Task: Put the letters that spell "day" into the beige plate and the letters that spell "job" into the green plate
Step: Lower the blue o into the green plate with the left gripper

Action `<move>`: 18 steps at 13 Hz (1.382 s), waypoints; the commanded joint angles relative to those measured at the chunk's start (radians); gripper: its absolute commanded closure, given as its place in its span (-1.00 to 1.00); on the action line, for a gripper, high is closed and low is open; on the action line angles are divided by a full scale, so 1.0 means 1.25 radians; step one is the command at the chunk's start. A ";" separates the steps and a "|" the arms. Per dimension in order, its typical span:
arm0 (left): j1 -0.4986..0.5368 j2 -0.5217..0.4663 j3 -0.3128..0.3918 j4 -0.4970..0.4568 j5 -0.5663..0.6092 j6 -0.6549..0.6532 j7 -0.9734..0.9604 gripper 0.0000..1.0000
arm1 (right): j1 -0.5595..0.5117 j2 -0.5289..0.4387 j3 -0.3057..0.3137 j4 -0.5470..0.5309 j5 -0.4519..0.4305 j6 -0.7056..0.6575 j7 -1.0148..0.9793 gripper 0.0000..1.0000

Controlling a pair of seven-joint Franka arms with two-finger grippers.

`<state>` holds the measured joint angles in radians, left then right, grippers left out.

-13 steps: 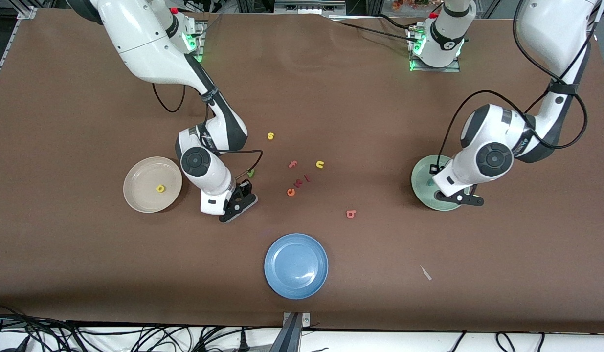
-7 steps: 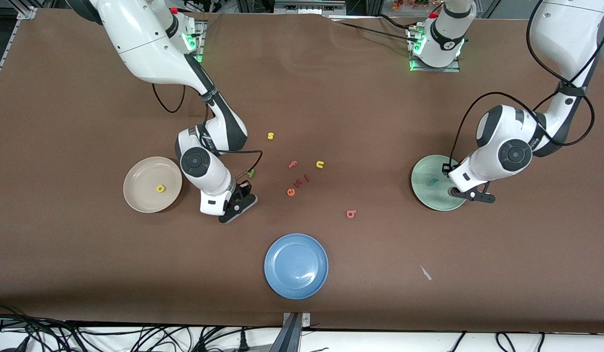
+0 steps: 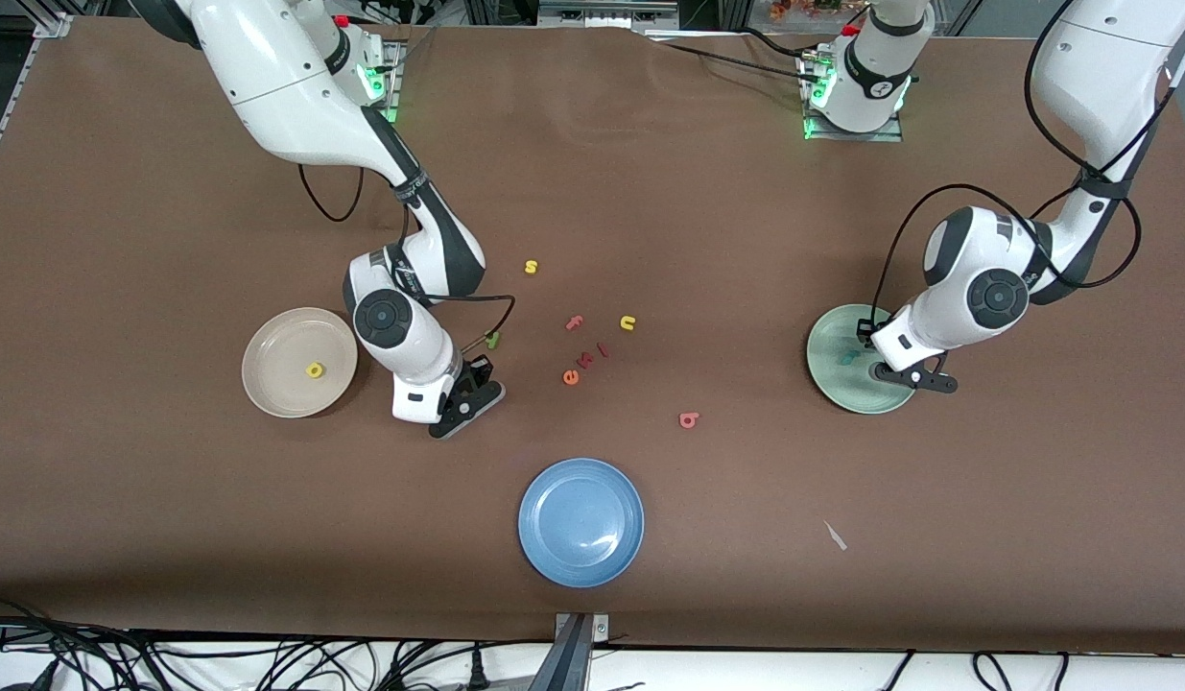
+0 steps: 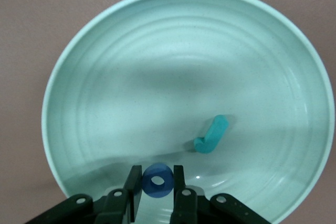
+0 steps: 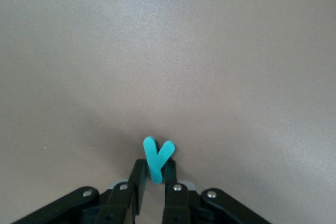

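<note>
Now, right gripper [image 5: 152,178]: my fingers pinch the small teal foam y [image 5: 156,158] by its stem.
Beige plate [image 3: 271,379]: the round cream plate lies beside me, toward the right arm's end.
Left gripper [image 4: 157,184]: clamped on the blue foam ring o [image 4: 157,180], over the pale green plate [image 4: 105,66].

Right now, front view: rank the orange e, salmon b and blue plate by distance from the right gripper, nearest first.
Right gripper is low by the beige plate, jaws shut on the teal y.
1. Orange e, toward the table's middle.
2. Blue plate, nearest the front camera.
3. Salmon b, toward the left arm's end.
</note>
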<state>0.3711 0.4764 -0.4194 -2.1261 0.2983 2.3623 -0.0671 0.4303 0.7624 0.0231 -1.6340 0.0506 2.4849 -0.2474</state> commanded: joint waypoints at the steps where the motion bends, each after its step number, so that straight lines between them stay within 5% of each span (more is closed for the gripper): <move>1: 0.011 0.004 -0.007 -0.004 0.023 0.022 0.010 0.81 | -0.003 0.020 0.006 0.024 0.002 -0.011 -0.012 0.68; 3: 0.011 0.004 -0.007 -0.004 0.021 0.021 0.010 0.25 | -0.002 0.020 0.006 0.025 0.003 -0.011 -0.012 0.74; 4: 0.011 0.003 -0.007 -0.002 0.021 0.020 0.010 -0.40 | -0.002 0.020 0.006 0.026 0.003 -0.011 -0.012 0.76; 5: 0.011 0.002 -0.007 -0.001 0.021 0.017 0.010 -0.82 | -0.002 0.020 0.006 0.026 0.003 -0.011 -0.012 0.77; 6: 0.012 -0.001 -0.007 0.001 0.021 0.012 0.010 -0.99 | -0.002 0.020 0.006 0.026 0.003 -0.011 -0.011 0.81; 12: 0.016 -0.055 -0.029 0.035 0.012 -0.086 0.008 -1.00 | -0.002 0.020 0.006 0.027 0.003 -0.013 -0.011 0.96; 18: 0.014 -0.068 -0.089 0.161 -0.057 -0.267 -0.006 -1.00 | -0.003 0.016 0.006 0.098 0.016 -0.149 0.000 1.00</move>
<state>0.3833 0.4029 -0.5141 -1.9775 0.2573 2.0998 -0.0748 0.4308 0.7639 0.0242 -1.5622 0.0514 2.3482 -0.2454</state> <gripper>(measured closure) 0.000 0.881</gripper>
